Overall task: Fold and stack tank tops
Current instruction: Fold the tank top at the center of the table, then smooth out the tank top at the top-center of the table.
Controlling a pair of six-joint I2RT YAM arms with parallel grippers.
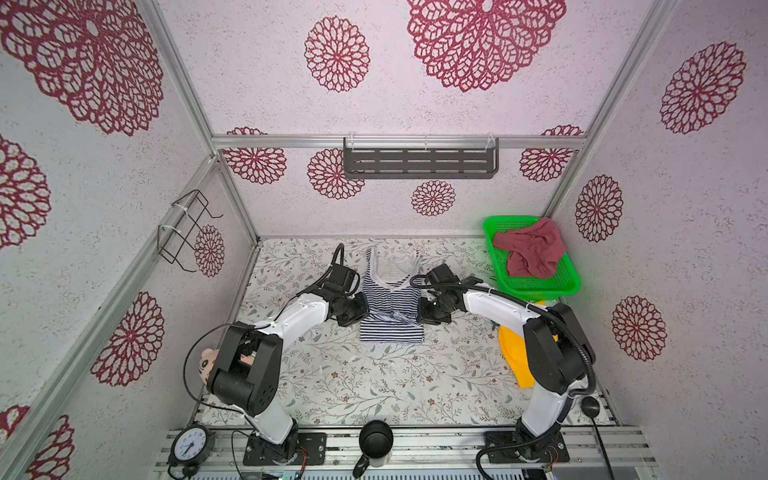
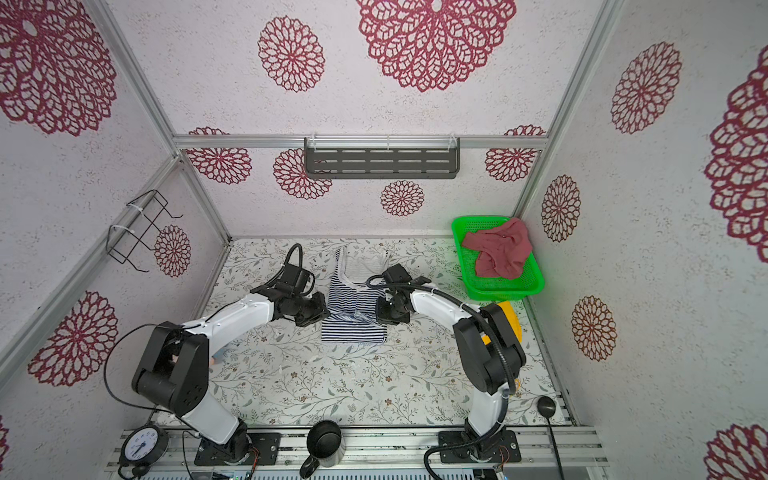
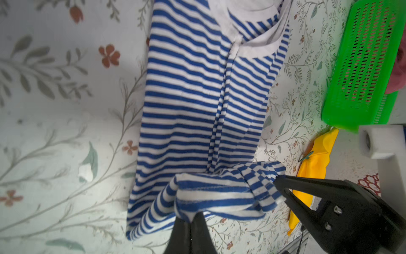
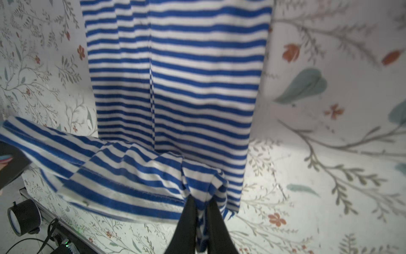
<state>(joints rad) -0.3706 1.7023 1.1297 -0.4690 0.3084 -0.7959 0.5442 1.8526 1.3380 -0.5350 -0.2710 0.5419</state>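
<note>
My left end effector [image 3: 193, 217] and right end effector [image 4: 201, 203] pinch the raised hem of the navy-and-white striped cloth tank top [image 1: 390, 299], mid-frame on the floral counter [image 1: 374, 382]; I judge its first fold barely begun. The maroon cloth tank top [image 1: 532, 249] lies unfolded in the green plastic basket [image 1: 540, 291], upper right.
</note>
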